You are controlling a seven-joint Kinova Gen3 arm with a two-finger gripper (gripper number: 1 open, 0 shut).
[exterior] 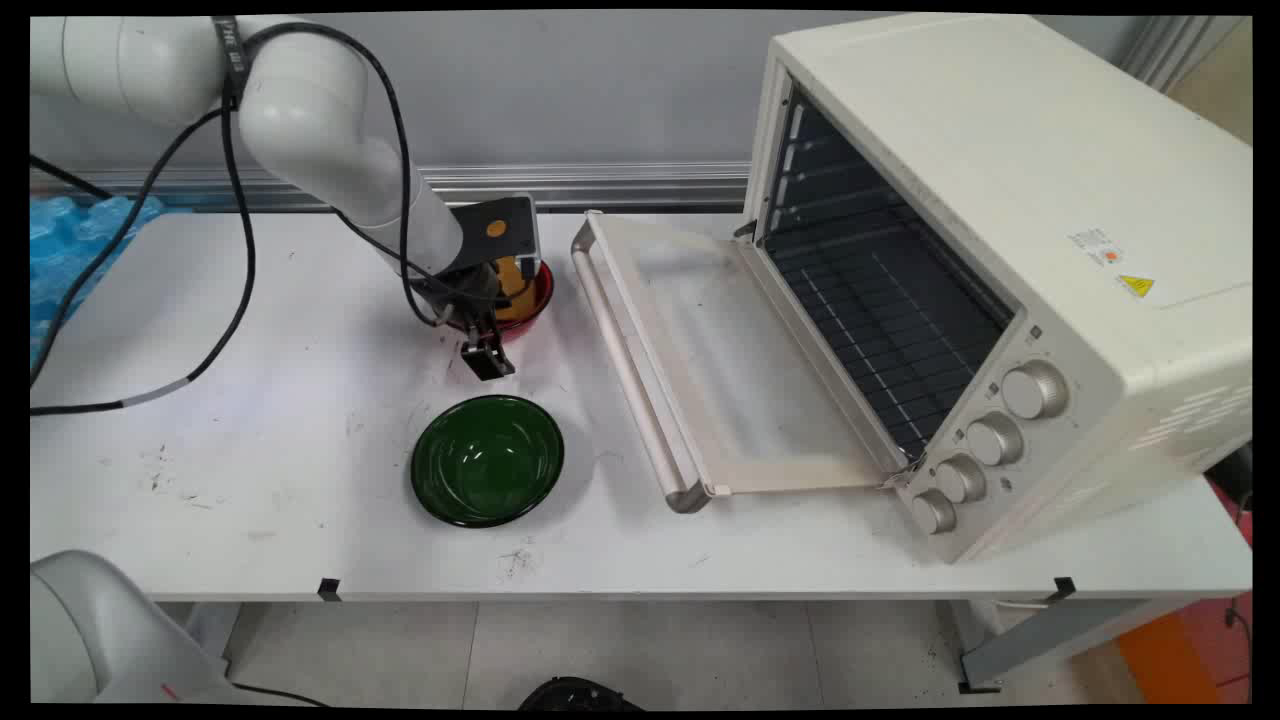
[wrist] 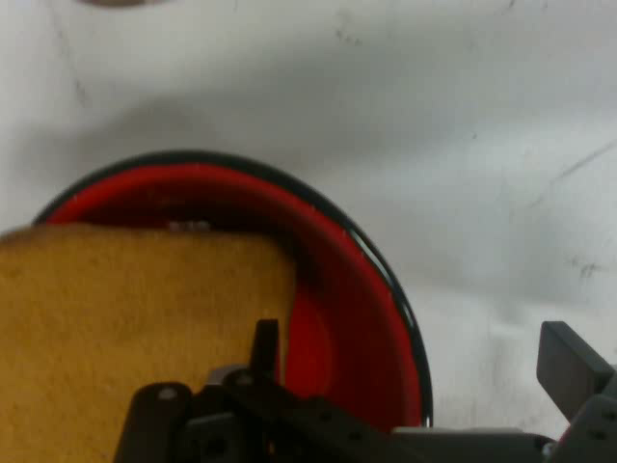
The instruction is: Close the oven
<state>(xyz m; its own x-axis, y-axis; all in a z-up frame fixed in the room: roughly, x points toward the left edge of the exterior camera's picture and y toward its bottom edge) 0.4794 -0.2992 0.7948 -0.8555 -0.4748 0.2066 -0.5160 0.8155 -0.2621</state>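
A red bowl [exterior: 537,297] [wrist: 352,318] with a dark rim stands at the back middle of the table and holds a slice of toast [exterior: 513,281] [wrist: 125,318]. My gripper [exterior: 494,338] [wrist: 419,352] is lowered onto the bowl's near side and is open. It straddles the rim. One finger [wrist: 267,340] is inside the bowl at the toast's edge. The other finger [exterior: 487,359] [wrist: 571,367] hangs outside over the table. Nothing is clamped between them. The arm hides much of the bowl in the main view.
An empty green bowl [exterior: 487,460] lies nearer the table's front edge, just below the gripper. To the right stands a cream toaster oven [exterior: 1000,230], its door [exterior: 700,370] folded down flat onto the table and its wire rack bare. Black cables hang on the left.
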